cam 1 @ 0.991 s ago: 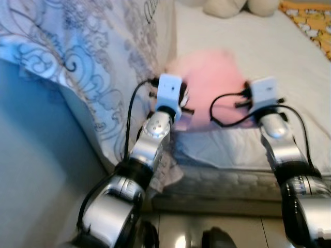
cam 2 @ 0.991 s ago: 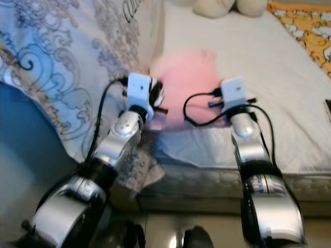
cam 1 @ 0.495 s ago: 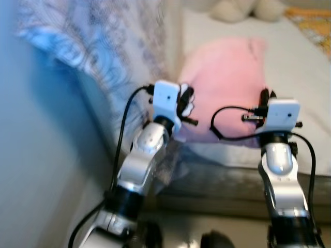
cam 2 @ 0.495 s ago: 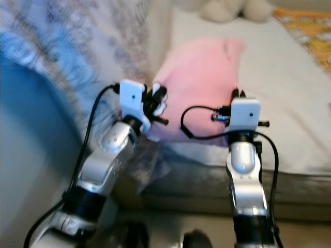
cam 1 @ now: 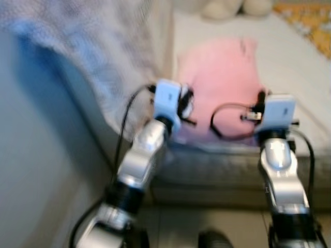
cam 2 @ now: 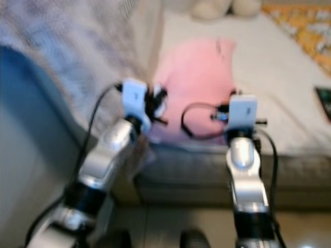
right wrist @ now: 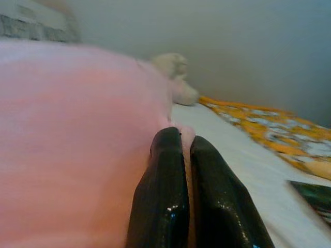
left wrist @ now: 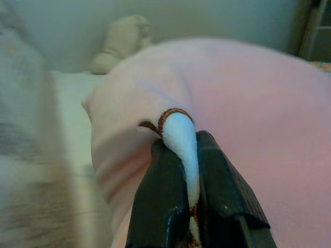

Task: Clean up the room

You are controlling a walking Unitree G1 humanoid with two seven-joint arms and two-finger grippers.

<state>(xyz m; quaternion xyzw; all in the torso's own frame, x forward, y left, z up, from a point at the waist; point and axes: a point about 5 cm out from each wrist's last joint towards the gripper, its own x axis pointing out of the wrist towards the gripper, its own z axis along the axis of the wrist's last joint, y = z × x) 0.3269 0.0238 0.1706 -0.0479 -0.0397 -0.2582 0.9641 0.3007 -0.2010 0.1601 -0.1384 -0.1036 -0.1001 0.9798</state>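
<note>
Both the left gripper point(left wrist: 189, 170) and right gripper point(right wrist: 181, 155) are pinched tight on the soft pink plush pillow point(cam 1: 222, 85) at the near edge of the white bed point(cam 1: 289, 57).

Both silver arms reach forward side by side, wrists level. The left gripper point(left wrist: 187, 155) has its two black fingers point(left wrist: 160, 206) pinched together on a white, brown-edged bit of the soft pink plush pillow point(cam 1: 222, 82). The right gripper point(right wrist: 181, 142) is likewise clamped on a pink fold.
</note>
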